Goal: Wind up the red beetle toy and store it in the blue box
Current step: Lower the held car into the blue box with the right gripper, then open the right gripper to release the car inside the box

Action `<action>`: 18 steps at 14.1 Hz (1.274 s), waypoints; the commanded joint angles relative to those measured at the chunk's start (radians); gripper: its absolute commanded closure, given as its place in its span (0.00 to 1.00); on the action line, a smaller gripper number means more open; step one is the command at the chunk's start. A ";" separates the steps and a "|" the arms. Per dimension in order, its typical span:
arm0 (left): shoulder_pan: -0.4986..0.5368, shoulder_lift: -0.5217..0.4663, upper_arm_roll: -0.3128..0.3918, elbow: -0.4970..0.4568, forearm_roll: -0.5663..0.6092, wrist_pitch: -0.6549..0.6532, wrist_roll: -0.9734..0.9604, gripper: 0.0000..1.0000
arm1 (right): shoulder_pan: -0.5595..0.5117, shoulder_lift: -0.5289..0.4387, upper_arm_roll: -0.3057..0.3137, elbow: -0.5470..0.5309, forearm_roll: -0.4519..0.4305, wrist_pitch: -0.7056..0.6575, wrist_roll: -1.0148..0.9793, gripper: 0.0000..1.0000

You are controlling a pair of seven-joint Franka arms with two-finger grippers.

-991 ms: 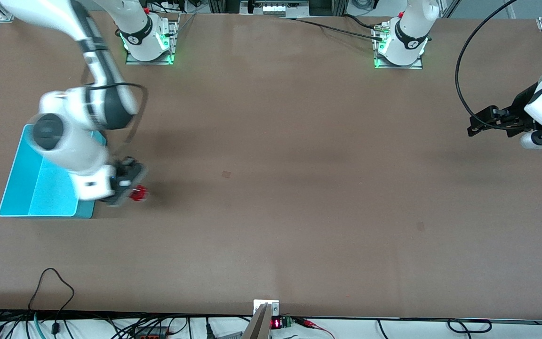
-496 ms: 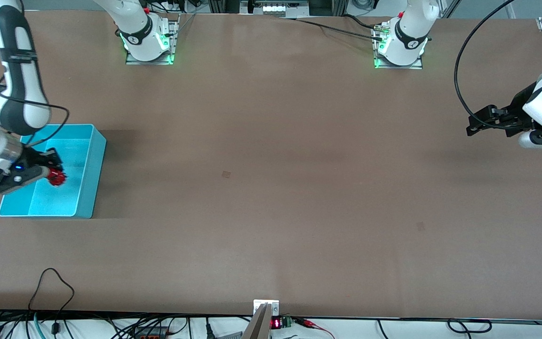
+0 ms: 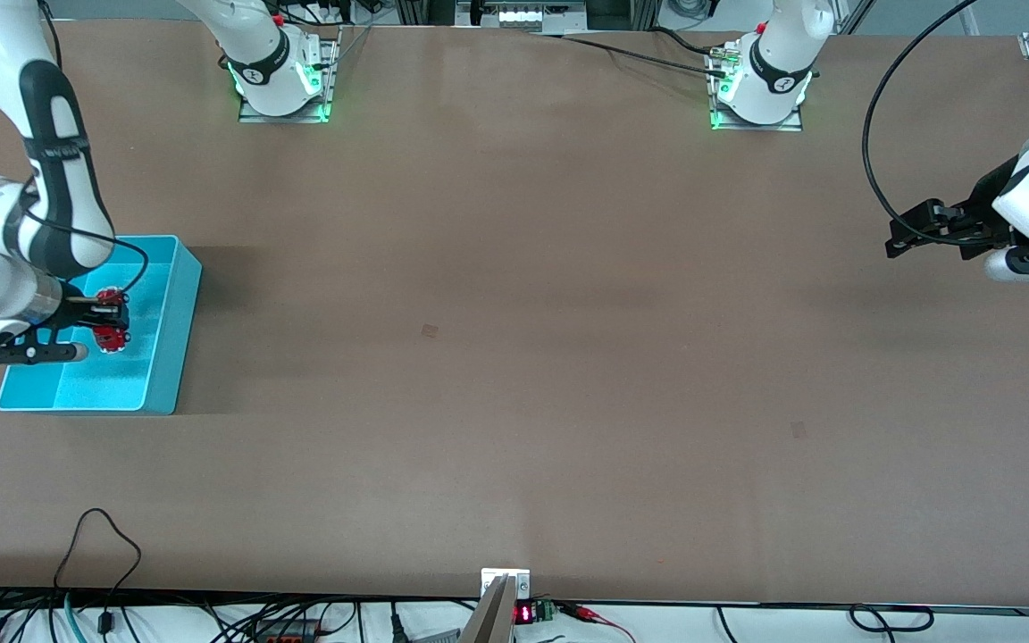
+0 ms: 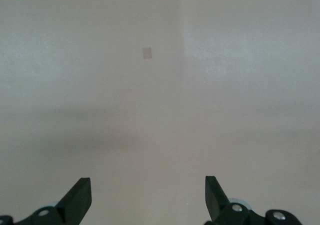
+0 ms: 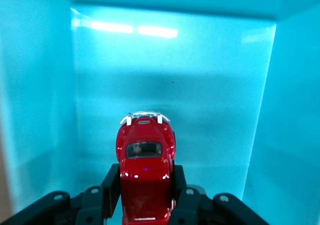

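Observation:
My right gripper [image 3: 109, 317] is shut on the red beetle toy [image 3: 108, 316], holding it over the inside of the blue box [image 3: 171, 344] at the right arm's end of the table. In the right wrist view the glossy red beetle toy [image 5: 145, 162] sits squeezed between the two black fingers [image 5: 111, 185], its silvery bumper pointing level toward a box wall. My left gripper [image 3: 899, 237] waits open over bare table at the left arm's end; its view shows the open left gripper [image 4: 148, 197] with nothing between the fingertips.
Both arm bases [image 3: 280, 85] stand along the edge of the brown table [image 3: 514, 357] farthest from the front camera. Cables [image 3: 95, 554] lie at the edge nearest to it. A small dark square mark [image 3: 430, 330] shows mid-table.
The right arm carried the beetle toy from beside the box to over its inside, then turned the gripper there. The left arm has not moved.

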 commanded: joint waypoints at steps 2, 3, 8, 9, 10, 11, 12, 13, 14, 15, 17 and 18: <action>-0.001 -0.005 0.000 0.011 0.009 -0.019 0.014 0.00 | 0.009 0.025 -0.024 -0.010 0.009 0.010 0.015 1.00; -0.002 -0.005 0.000 0.011 0.009 -0.019 0.014 0.00 | 0.009 0.033 -0.024 -0.020 0.011 0.010 0.015 1.00; -0.002 -0.005 0.000 0.011 0.009 -0.019 0.014 0.00 | 0.011 0.021 -0.024 -0.079 0.012 0.007 0.015 0.95; -0.002 -0.005 0.000 0.011 0.009 -0.017 0.014 0.00 | 0.011 0.007 -0.024 -0.102 0.012 0.010 0.015 0.93; -0.002 -0.005 0.000 0.011 0.009 -0.016 0.014 0.00 | 0.011 -0.008 -0.024 -0.125 0.012 0.012 0.015 0.93; -0.002 -0.005 0.000 0.013 0.009 -0.016 0.014 0.00 | 0.011 -0.022 -0.024 -0.141 0.012 0.012 0.015 0.93; -0.002 -0.005 -0.001 0.011 0.009 -0.014 0.014 0.00 | 0.009 -0.031 -0.024 -0.155 0.012 0.012 0.015 0.93; -0.002 -0.005 -0.001 0.011 0.009 -0.014 0.014 0.00 | 0.009 -0.035 -0.024 -0.156 0.012 0.010 0.015 0.91; -0.002 -0.005 0.000 0.011 0.009 -0.014 0.014 0.00 | 0.011 -0.036 -0.024 -0.156 0.012 0.007 0.015 0.85; -0.002 -0.005 -0.001 0.011 0.009 -0.014 0.014 0.00 | 0.009 -0.036 -0.024 -0.156 0.012 0.006 0.008 0.55; -0.002 -0.005 0.000 0.011 0.009 -0.014 0.014 0.00 | 0.009 -0.062 -0.024 -0.155 0.011 -0.002 -0.005 0.00; -0.002 -0.005 0.000 0.011 0.009 -0.013 0.014 0.00 | 0.011 -0.082 -0.017 -0.152 0.009 -0.002 -0.005 0.00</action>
